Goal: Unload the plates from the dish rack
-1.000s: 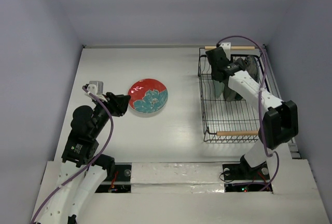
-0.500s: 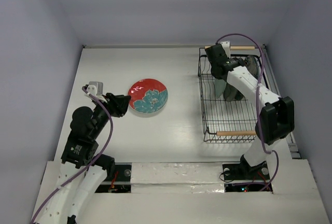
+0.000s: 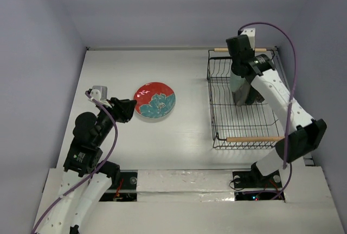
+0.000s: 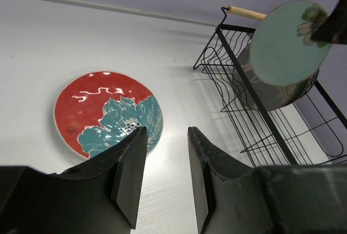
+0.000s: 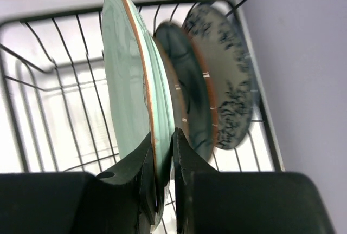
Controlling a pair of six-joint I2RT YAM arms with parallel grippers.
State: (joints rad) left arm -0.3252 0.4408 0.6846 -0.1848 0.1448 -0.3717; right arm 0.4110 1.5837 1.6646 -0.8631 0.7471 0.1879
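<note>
- Frame left, top view: left gripper [image 3: 127, 109] hovers low over the table [image 3: 179, 71], jaws apart and holding nothing.
- Just right of it, left of centre, the red plate [image 3: 155, 101] lies flat on the table. It is unloaded and close to the left fingertips but not touching them.
- Right side of the frame: the dish rack [image 3: 211, 104] runs top to bottom. Its near half is bare wire, with a wooden handle [image 3: 246, 138] at the bottom end.
- Upper right: the right gripper [image 5: 161, 147] is clamped on the rim of the pale green plate [image 5: 127, 82], one finger on each face. The plate is upright and edge-on to the wrist camera.
- The left wrist view shows this plate raised to about the height of the rack's top rim. I can't tell if its lower edge is fully clear of the wires.
- Step in hand, as I judge it, is pulling the green plate out of the rack. To do it well:
  - go straight up until the bottom edge clears the rim;
  - keep the plate vertical so it doesn't scrape its neighbour;
  - only then swing left toward the bare table near the red plate.
- The grip is on the rim only, so the plate could pivot. Move slowly and don't tilt early.
- Far right in the wrist view: a grey-brown plate stands just beside the green one, and I can't tell if they touch. A dark teal plate and then a grey patterned plate [image 5: 225, 82] stand beyond it, and all three are in the rack.
</note>
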